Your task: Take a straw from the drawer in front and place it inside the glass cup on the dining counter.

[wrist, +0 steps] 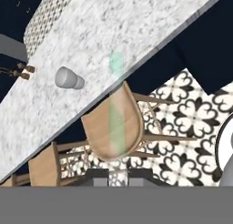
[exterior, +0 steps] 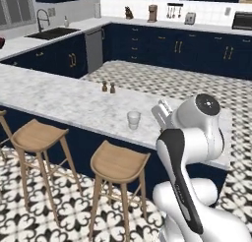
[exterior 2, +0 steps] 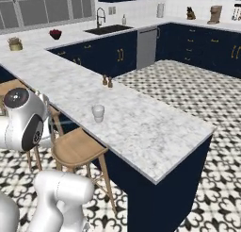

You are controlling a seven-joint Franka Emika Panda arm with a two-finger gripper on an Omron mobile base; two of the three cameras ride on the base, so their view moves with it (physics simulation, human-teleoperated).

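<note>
I see the glass cup (exterior: 133, 120) standing upright on the marble tabletop (exterior: 59, 96), close to its near long edge and well clear of the two small brown shakers (exterior: 108, 87) that sit nearer the far edge. From the right base view the cup (exterior 2: 98, 113) has bare marble all around it, with a wide open stretch running toward the tabletop's free end (exterior 2: 179, 146).

In the hand view my tool (wrist: 117, 173) looks out over the near edge of the tabletop (wrist: 91, 50), above a wooden stool (wrist: 113, 132). A pale, see-through straw (wrist: 116, 111) runs up from between the fingertips, its far end reaching across the tabletop's edge. The fingertips sit close on either side of its base, so the tool appears closed on the straw. The cup (wrist: 69, 78) is off to one side of the straw's tip, apart from it, and the shakers (wrist: 22, 70) lie farther along the same way.

From the left base view the arm's wrist (exterior: 197, 118) hangs by the tabletop's near edge toward the free end, beside the cup. Two stools (exterior: 118, 162) stand under the near edge, and patterned floor (exterior: 29, 216) lies open around them.
</note>
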